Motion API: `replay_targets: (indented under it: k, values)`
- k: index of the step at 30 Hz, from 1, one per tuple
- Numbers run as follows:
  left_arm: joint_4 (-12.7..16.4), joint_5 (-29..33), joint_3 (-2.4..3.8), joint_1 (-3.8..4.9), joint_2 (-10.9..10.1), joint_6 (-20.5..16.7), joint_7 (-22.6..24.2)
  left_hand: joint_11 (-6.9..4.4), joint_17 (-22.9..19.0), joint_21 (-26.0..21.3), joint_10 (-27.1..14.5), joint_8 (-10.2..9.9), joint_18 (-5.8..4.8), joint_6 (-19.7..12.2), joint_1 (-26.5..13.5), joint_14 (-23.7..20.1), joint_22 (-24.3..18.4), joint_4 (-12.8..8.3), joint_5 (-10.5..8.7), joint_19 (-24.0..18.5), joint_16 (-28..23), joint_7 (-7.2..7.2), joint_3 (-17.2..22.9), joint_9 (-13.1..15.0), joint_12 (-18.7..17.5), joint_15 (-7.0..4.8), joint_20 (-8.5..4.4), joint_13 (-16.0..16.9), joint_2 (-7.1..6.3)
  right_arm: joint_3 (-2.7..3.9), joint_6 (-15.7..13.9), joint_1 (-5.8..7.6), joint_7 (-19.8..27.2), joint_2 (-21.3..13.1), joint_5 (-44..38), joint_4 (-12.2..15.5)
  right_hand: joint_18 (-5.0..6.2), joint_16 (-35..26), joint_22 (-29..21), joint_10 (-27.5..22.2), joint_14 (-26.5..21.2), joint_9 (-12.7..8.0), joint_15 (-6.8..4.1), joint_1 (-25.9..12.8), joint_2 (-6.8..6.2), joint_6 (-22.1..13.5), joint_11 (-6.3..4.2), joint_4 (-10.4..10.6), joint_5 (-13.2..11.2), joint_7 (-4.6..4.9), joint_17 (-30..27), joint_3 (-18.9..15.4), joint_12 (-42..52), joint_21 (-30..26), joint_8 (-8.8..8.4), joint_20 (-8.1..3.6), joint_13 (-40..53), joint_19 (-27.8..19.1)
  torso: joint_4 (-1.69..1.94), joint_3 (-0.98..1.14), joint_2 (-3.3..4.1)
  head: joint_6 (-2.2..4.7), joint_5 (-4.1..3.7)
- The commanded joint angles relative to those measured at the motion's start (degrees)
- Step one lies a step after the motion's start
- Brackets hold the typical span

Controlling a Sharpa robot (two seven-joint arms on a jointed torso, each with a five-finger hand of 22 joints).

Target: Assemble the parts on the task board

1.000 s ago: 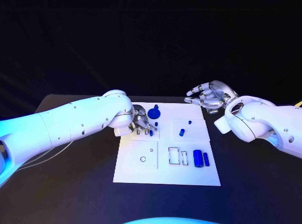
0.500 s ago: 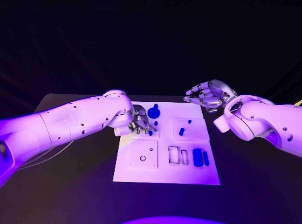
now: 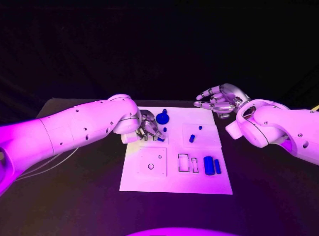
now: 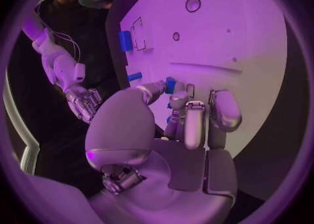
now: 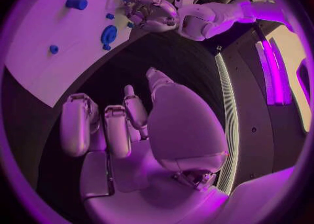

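While a small blue part is pinched in the left hand over the task board, insertion is judged not yet under way. Alignment with its socket is required next. The right hand is held empty, fingers loosely curled, off the board's far edge.

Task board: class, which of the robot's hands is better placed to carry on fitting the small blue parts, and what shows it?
Left. The left hand is over the task board, fingertips at a small blue part. The right hand hangs beyond the board's far right corner, fingers curled, holding nothing.
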Motion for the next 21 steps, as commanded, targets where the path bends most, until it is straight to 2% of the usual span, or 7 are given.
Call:
replay_targets:
  k: [1, 11, 14, 18, 19, 21]
  values:
    - [0.2, 1.2, 0.10, 0.00, -0.3, -0.8, 0.3, -1.01, 11.3, 1.5, 2.1, 3.7, -2.24, 0.2, 0.0, 4.7, 1.1, -2.8, 1.86, 0.7, 1.5, -1.24, 10.2, 5.3, 0.4, -0.21, -0.19, 1.3, 0.57, 0.02, 0.3, -0.02, 0.0, 0.2, -0.1, -0.2, 1.16, -0.7, 6.9, -1.2, 3.3, 0.8, -0.10, -1.1, 0.45, -0.3, -0.05, 0.5, 0.7, -0.10, 6.8, 0.4, -0.4, -0.9, 1.51, -0.08, -0.3, -1.3, -0.02, 0.02, -0.01, -0.08, 0.00]
    - [1.4, 2.5, 0.54, 0.03, -2.3, -2.7, 0.2, -1.21, 12.1, 1.8, 3.0, 4.4, -2.41, 0.6, -1.6, 5.1, 2.0, -4.0, 1.92, 1.2, 2.0, -1.45, 11.9, 6.1, 1.0, -0.37, -0.25, 2.0, 0.26, 0.01, 0.5, -0.04, -0.1, 0.1, -0.1, -0.5, 1.20, -0.7, 6.8, -1.2, 3.3, 0.8, -0.10, -1.0, 0.46, -0.4, -0.06, 0.5, 0.9, -0.11, 6.8, 0.4, -0.4, -1.1, 1.58, -0.09, -0.3, -1.4, 0.10, 0.06, -0.02, -0.25, 0.04]
    - [1.7, 1.0, 0.57, 0.03, -2.8, -3.3, 0.1, -1.54, 13.1, 2.3, 3.9, 4.9, -2.61, 1.0, -2.8, 5.5, 3.1, -5.6, 2.32, 2.0, 2.6, -1.71, 14.4, 6.8, 1.5, -0.63, -0.48, 2.7, -0.33, 0.01, 0.4, -0.04, -0.1, 0.0, -0.1, -0.6, 1.20, -0.7, 6.8, -1.2, 3.3, 0.8, -0.10, -1.0, 0.46, -0.4, -0.06, 0.5, 0.9, -0.11, 6.8, 0.4, -0.4, -1.1, 1.58, -0.09, -0.3, -1.4, 0.11, 0.07, 0.02, -0.22, 0.10]
    - [2.1, -1.5, 0.58, 0.04, -3.1, -4.4, -0.1, -1.93, 14.3, 2.7, 4.7, 5.8, -2.76, 1.7, -5.2, 6.0, 4.0, -7.2, 4.77, 2.6, 3.3, -2.11, 17.2, 8.0, 1.4, -1.04, -0.78, 2.3, -1.29, 0.01, 0.4, -0.05, 0.0, -0.1, -0.1, -0.8, 1.23, -0.8, 6.8, -1.3, 3.3, 0.8, -0.11, -1.1, 0.45, -0.4, -0.06, 0.5, 0.9, -0.11, 6.7, 0.4, -0.6, -1.2, 1.62, -0.10, -0.5, -1.4, 0.13, 0.05, 0.00, -0.36, 0.27]
    - [2.1, -2.3, 0.57, 0.04, -3.2, -4.7, -0.1, -2.12, 14.7, 2.9, 5.2, 6.2, -2.89, 2.0, -6.1, 6.2, 4.6, -7.7, 6.56, 3.0, 3.6, -2.29, 17.8, 8.5, 1.5, -1.21, -0.92, 2.3, -1.58, 0.01, 0.3, -0.04, 0.0, -0.1, -0.1, -0.8, 1.23, -0.8, 6.8, -1.3, 3.3, 0.8, -0.11, -1.1, 0.45, -0.4, -0.06, 0.5, 0.9, -0.11, 6.7, 0.4, -0.6, -1.2, 1.62, -0.10, -0.5, -1.4, 0.19, 0.07, -0.01, -0.41, 0.31]
    - [2.2, -3.8, 0.56, 0.03, -3.2, -5.2, -0.1, -2.27, 14.8, 3.2, 5.5, 6.4, -3.01, 2.2, -6.8, 6.2, 5.3, -8.0, 7.50, 3.4, 3.6, -2.46, 18.1, 8.8, 1.6, -1.35, -1.04, 2.3, -1.79, 0.01, 0.3, -0.04, 0.0, -0.1, -0.1, -0.8, 1.23, -0.8, 6.8, -1.3, 3.3, 0.8, -0.11, -1.1, 0.45, -0.4, -0.06, 0.5, 0.9, -0.11, 6.7, 0.4, -0.6, -1.2, 1.62, -0.10, -0.5, -1.4, 0.14, 0.06, 0.01, -0.44, 0.44]
